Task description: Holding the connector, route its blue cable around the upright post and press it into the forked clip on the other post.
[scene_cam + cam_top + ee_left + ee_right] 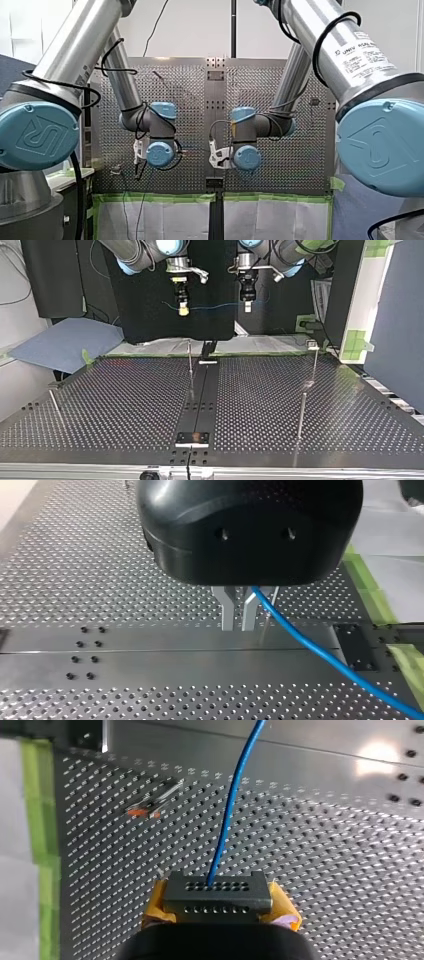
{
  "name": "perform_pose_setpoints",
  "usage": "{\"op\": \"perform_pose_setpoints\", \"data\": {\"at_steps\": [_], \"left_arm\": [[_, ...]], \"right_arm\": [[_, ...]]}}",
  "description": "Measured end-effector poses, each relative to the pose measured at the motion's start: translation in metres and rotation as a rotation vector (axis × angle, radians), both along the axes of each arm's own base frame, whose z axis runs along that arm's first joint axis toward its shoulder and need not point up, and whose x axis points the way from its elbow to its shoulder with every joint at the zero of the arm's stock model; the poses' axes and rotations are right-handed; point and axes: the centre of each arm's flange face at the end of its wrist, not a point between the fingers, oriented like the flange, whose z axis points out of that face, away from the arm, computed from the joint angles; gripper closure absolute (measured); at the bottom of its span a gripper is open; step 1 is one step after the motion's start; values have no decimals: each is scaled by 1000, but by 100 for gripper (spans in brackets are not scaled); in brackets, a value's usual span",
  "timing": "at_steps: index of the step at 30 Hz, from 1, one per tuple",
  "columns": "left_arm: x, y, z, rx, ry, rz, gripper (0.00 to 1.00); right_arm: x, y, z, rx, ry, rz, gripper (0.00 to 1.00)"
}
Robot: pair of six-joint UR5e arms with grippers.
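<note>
A black connector [217, 894] with rows of small holes sits between the yellow pads [282, 906] of my right gripper [218, 896], which is shut on it. The blue cable [230, 805] leaves the connector and runs ahead over the perforated table. In the top view the blue cable [215, 306] spans level from my right gripper [183, 310] to my left gripper [247, 306], both high above the table. My left gripper [238, 627] has its metal fingers [227, 611] nearly together with the blue cable [320, 652] passing between them. A thin post [263, 626] stands just beside those fingers.
Thin upright posts stand on the table: one in the middle at the back [190, 360], one with a clip on top at the back right [314, 362], one nearer at the right [301, 415], one at the left [55, 406]. A dark centre strip [202, 390] runs across the table.
</note>
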Motion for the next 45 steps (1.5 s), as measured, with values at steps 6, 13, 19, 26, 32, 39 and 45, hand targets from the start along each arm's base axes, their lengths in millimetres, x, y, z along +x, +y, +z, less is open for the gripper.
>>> {"op": "perform_pose_setpoints", "data": {"at_steps": [6, 13, 19, 26, 32, 39, 45], "left_arm": [[0, 0, 0, 8, 6, 0, 90], [2, 1, -2, 10, 10, 3, 90], [13, -6, 14, -34, -11, 5, 90], [24, -6, 44, -83, -51, 25, 90], [37, -3, 76, -116, -85, 87, 90], [43, 4, 111, -138, -113, 162, 90], [45, 11, 138, -159, -130, 197, 90]], "right_arm": [[-4, 3, -4, 32, 33, -4, 100], [-4, 3, -4, 35, 35, -3, 100], [9, -7, 23, 2, -10, -14, 100], [17, -8, 59, -15, -82, 26, 100], [18, -7, 85, -14, -116, 63, 100], [17, -6, 121, -19, -150, 80, 100], [23, -11, 161, -48, -188, 91, 100]]}}
